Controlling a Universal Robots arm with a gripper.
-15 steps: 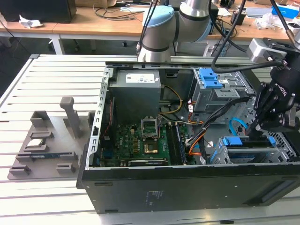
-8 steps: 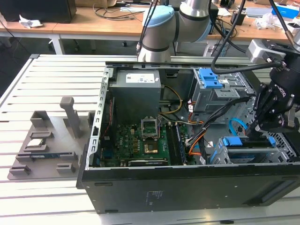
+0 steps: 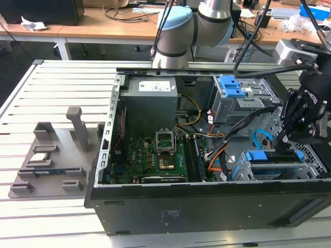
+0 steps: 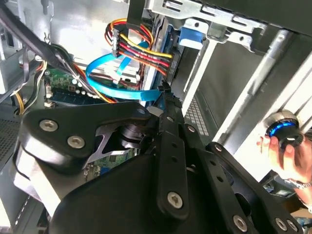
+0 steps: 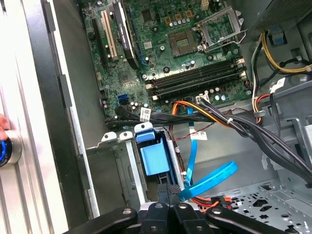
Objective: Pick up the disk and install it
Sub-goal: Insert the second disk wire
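One hand (image 3: pixel 285 140) over one disk (image 3: pixel 257 156) seated in one bay.

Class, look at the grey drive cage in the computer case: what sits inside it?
Inside the drive cage sits a blue plastic piece, with the claw right at it. The cage walls cover whatever it frames.

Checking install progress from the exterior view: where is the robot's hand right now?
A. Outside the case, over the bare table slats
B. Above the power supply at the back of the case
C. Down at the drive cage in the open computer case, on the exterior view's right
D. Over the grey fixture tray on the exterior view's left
C: the hand hangs low beside the drive cage with its blue tab, inside the computer case, far from the fixture tray.
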